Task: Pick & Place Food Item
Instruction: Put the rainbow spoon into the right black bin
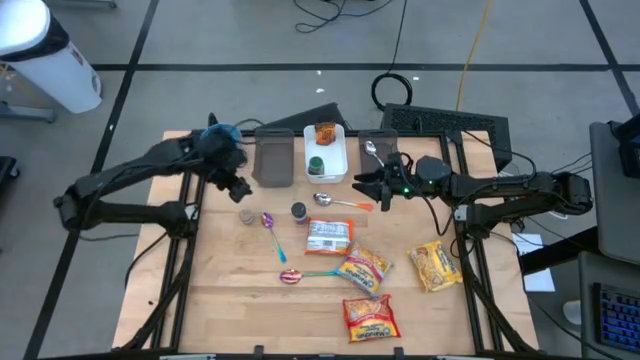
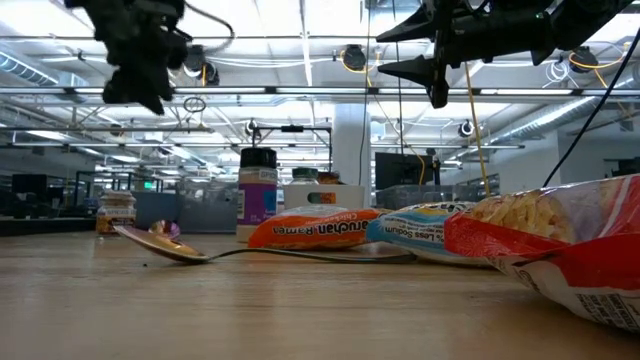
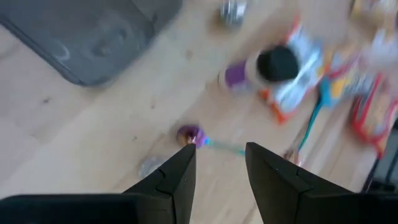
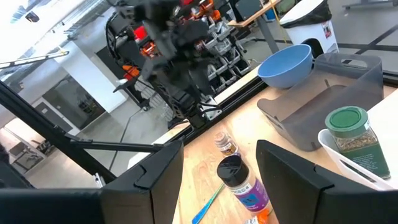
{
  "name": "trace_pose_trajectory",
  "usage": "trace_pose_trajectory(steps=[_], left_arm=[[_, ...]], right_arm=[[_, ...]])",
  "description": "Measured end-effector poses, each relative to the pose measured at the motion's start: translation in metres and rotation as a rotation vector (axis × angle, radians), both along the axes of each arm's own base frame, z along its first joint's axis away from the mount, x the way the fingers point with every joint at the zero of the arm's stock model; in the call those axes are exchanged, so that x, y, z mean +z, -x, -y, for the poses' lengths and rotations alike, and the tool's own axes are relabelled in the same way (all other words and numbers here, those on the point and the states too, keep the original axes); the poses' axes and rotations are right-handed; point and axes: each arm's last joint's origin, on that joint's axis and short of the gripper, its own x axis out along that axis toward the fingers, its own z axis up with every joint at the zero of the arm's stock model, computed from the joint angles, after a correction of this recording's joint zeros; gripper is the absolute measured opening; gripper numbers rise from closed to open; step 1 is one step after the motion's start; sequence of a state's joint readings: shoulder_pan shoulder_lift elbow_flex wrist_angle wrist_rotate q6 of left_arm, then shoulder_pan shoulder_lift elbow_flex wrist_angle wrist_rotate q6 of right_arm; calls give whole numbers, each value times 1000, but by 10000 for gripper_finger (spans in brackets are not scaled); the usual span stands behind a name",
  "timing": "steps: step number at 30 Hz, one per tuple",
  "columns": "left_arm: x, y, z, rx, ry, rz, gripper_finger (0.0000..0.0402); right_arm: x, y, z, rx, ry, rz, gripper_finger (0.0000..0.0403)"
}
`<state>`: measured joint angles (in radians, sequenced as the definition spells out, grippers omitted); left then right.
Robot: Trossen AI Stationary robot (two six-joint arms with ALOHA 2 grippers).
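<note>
Wooden table bare along its left and near edges.
Both claws hover parted, holding nothing: left gripper above purple spoon, right gripper beside white tray; ramen packet lies mid-table, labels blurred.

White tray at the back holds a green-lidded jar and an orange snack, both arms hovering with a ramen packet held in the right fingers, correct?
Not quite. The right gripper is empty; the right wrist view shows its fingers apart with nothing between them. The ramen packet lies on the table. The white tray does hold the green-lidded jar and orange snack.
</note>
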<state>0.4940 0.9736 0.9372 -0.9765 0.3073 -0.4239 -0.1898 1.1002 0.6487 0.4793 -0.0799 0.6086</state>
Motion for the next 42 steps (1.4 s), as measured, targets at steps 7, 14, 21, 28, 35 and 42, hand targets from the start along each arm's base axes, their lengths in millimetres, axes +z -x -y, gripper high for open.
trace_pose_trajectory(steps=[7,14,21,28,35,42], left_arm=[[0,24,38,229,101,58,150],[-17,18,70,351,192,152,150],[-47,5,101,469,269,163,149],[-66,-10,124,585,283,115,149],[-93,-25,137,723,278,3,149],[-111,-43,139,804,232,32,149]], right_arm=[[0,0,0,4,14,-1,196],[0,0,-1,55,25,-2,196],[0,0,-3,110,24,-2,196],[0,0,-5,161,21,-4,196],[-1,0,-5,164,18,-12,196],[-1,0,-5,165,21,-12,196]])
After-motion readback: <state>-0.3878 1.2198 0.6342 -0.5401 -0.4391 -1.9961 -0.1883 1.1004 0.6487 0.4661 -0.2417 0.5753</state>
